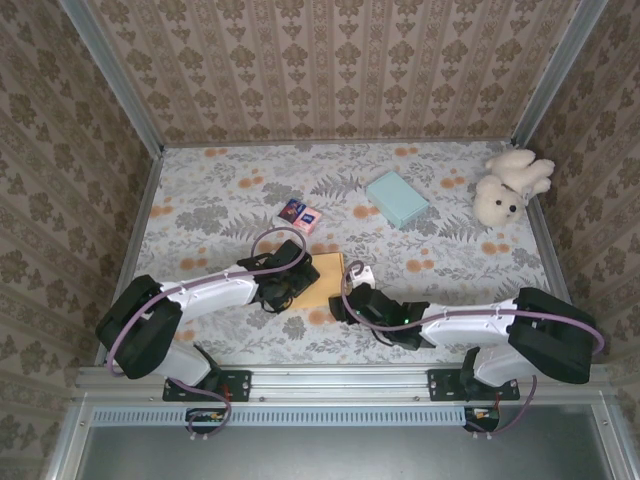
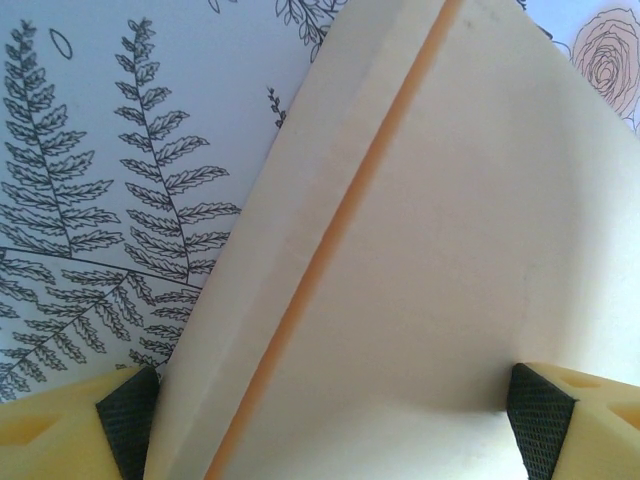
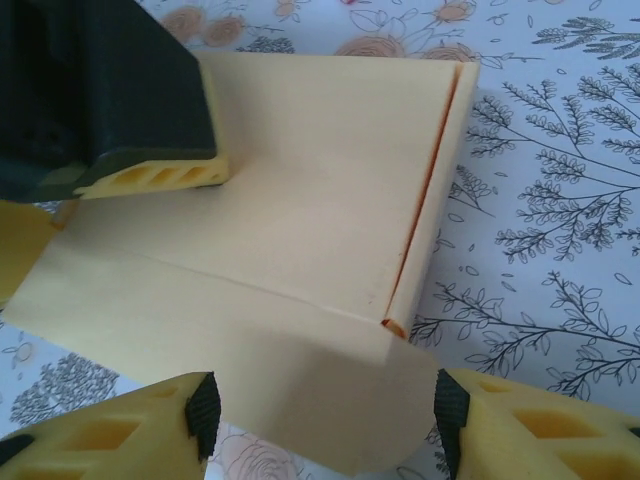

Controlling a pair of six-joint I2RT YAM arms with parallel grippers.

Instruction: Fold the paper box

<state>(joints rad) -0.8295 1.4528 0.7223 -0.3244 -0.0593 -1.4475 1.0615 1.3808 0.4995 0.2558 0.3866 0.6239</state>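
Note:
The paper box (image 1: 324,278) is a flat cream card with an orange seam, lying on the floral cloth between the two arms. My left gripper (image 1: 290,284) stands open over its left part. In the left wrist view the box (image 2: 450,250) spans the gap of the left gripper (image 2: 335,415), and the right pad (image 2: 540,415) touches the card. In the right wrist view one left finger (image 3: 150,178) rests on the box (image 3: 300,220). My right gripper (image 3: 325,415) is open around the box's near flap, with a gap at each pad; it sits at the box's lower right corner (image 1: 345,300).
A teal box (image 1: 396,197) lies behind and to the right. A white plush toy (image 1: 508,186) sits at the far right corner. Two small packets (image 1: 301,214) lie behind the paper box. Patterned walls enclose the table.

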